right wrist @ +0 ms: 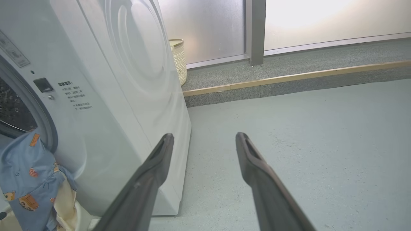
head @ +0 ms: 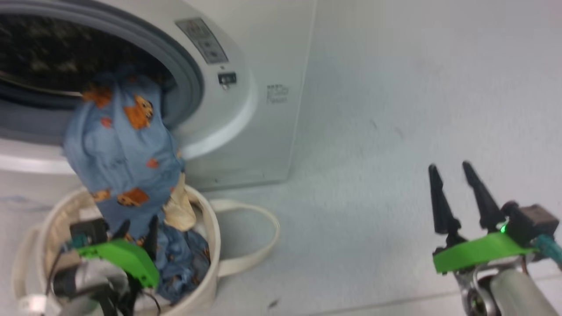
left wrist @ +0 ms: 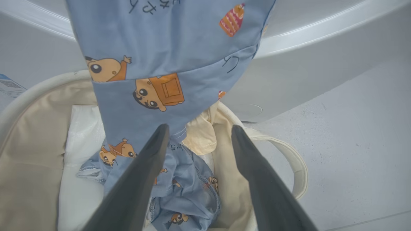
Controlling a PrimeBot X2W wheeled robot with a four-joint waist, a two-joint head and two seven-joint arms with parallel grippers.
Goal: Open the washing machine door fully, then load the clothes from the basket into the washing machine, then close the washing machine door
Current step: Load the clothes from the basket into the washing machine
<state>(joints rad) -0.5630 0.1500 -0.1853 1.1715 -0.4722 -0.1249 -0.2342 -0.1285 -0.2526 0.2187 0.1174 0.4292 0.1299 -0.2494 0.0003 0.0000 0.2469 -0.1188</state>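
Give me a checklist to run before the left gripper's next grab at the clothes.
1. Left gripper open: ok, fingers apart over the basket.
2. Right gripper out of the way: ok, open above bare floor.
3. Clothes fully inside the drum: not ok, one garment hangs from the washing machine opening down into the basket.
4. Basket emptied: not ok, more blue fabric lies inside.
5. Hanging hem touching the left gripper: cannot tell.
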